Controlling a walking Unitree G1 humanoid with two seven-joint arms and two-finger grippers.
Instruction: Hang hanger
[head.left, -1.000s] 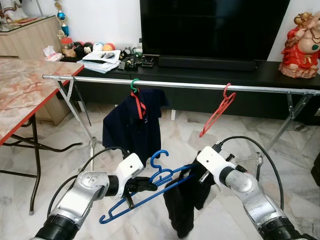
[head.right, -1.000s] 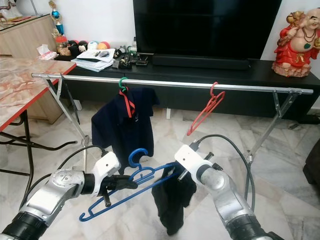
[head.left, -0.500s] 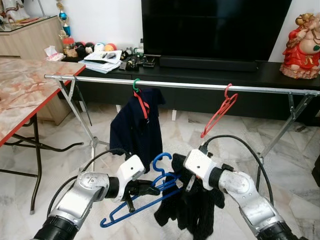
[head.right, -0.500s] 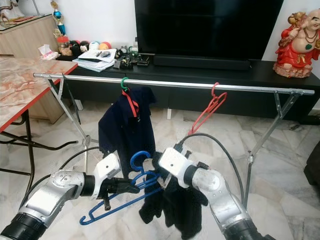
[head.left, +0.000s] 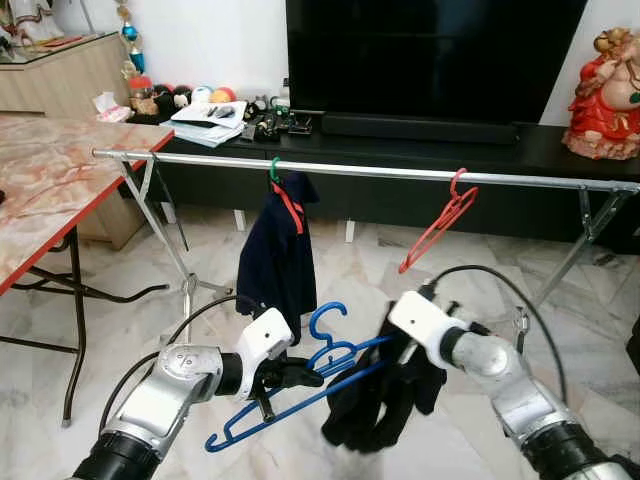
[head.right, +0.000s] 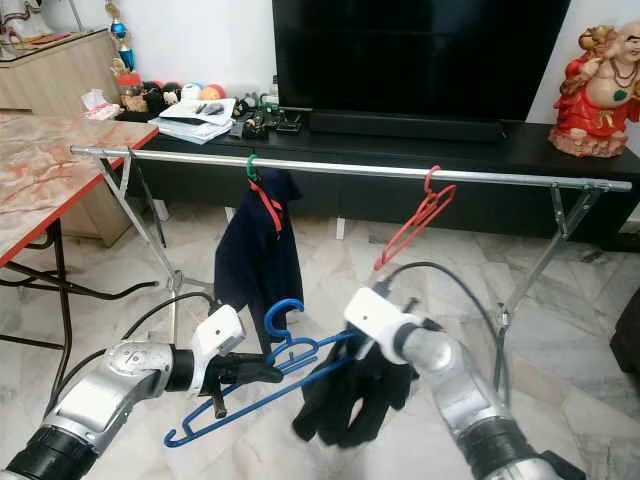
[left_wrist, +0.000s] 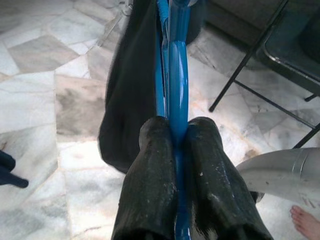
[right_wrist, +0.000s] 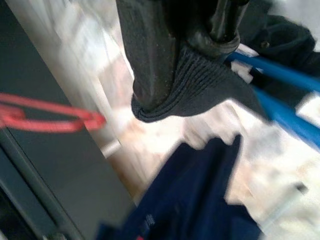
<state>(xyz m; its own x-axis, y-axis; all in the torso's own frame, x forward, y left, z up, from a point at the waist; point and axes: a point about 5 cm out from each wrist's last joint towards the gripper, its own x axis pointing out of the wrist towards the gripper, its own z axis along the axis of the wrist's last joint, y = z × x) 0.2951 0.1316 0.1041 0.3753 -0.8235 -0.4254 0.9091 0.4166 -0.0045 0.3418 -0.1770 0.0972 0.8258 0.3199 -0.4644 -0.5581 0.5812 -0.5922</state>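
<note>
At my far left a marble tabletop (head.left: 40, 195) with a red edge juts toward the silver clothes rail (head.left: 380, 172), which spans the room ahead of me at chest height. My left gripper (left_wrist: 172, 150) has its jaws clamped tight on the bar of the blue hanger (head.left: 290, 395), low in front of me, well below the rail; the hanger's hook points up. On the rail above it a navy shirt (head.left: 275, 260) hangs from a green-hooked hanger. A black garment (head.left: 380, 405) droops from the blue hanger's right end, and my right gripper (right_wrist: 190, 50) pinches a fold of that cloth between closed jaws. Further right an empty red hanger (head.left: 440, 225) hangs tilted on the rail. Between the shirt and the red hanger the rail is bare. Behind stand a black TV console (head.left: 560, 150) and a red figurine (head.left: 605, 85).
</note>
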